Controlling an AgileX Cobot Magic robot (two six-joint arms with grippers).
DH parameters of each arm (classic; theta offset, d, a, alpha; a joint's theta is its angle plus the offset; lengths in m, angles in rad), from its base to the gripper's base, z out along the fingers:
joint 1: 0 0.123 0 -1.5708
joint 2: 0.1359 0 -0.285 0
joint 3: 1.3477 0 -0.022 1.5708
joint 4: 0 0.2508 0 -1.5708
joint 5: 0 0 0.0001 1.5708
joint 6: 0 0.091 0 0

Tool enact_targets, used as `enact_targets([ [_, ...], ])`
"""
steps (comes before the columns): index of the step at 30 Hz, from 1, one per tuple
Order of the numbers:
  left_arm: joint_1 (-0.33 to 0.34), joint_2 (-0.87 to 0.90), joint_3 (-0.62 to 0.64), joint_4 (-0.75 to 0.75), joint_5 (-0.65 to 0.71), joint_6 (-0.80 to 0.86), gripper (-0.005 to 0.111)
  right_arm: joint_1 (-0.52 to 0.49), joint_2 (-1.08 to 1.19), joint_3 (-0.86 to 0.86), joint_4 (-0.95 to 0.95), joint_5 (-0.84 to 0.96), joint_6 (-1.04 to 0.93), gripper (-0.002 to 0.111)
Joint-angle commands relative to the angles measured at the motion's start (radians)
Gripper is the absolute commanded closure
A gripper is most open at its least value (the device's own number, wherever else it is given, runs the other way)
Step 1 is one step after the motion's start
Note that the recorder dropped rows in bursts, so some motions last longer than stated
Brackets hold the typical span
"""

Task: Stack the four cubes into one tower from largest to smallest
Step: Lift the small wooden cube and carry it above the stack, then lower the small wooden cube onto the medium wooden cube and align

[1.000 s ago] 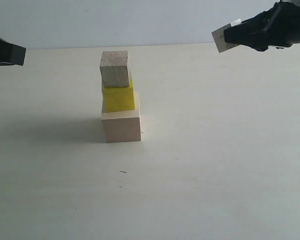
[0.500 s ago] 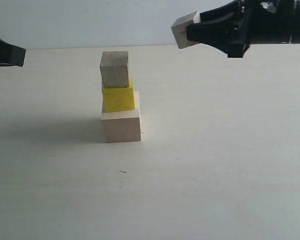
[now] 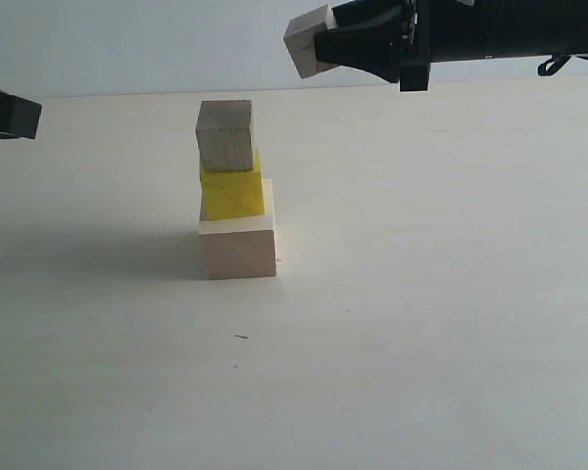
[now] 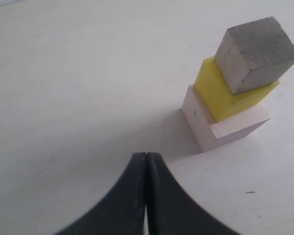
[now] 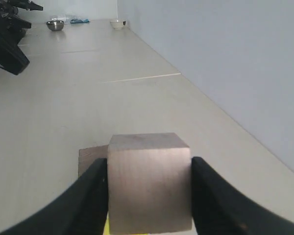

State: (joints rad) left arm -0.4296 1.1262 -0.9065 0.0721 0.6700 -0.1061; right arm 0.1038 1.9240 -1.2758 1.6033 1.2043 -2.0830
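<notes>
Right gripper (image 3: 323, 44) pinches the small wooden cube (image 3: 302, 41) in the air, up and right of the medium wooden cube (image 3: 224, 134). That one sits on the yellow cube (image 3: 233, 193) on the large pale cube (image 3: 238, 250), toward the table's (image 3: 421, 294) far edge. Left gripper (image 4: 146, 155) is closed tight, empty.

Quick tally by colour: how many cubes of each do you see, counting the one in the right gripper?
Wooden: 3, the large pale cube, medium grainy cube, and small cube in the right gripper
Yellow: 1, the yellow cube
Total: 4
</notes>
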Motion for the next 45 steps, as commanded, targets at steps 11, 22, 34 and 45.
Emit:
enact_targets([
  [11,0.002,-0.055,-0.002,-0.001,0.016,-0.001,0.107,0.109,0.118,-0.059,0.049,0.017,-0.027,0.108],
  [22,0.002,-0.079,0.053,-0.002,0.005,-0.002,0.107,0.117,0.133,-0.1,0.072,0.017,-0.012,0.108],
  [34,0.002,-0.079,0.053,-0.002,0.0,-0.002,0.107,0.191,0.133,-0.1,0.087,0.017,-0.021,0.108],
  [45,0.002,-0.079,0.053,-0.002,0.0,-0.002,0.107,0.199,0.133,-0.098,0.082,0.017,-0.019,0.108],
])
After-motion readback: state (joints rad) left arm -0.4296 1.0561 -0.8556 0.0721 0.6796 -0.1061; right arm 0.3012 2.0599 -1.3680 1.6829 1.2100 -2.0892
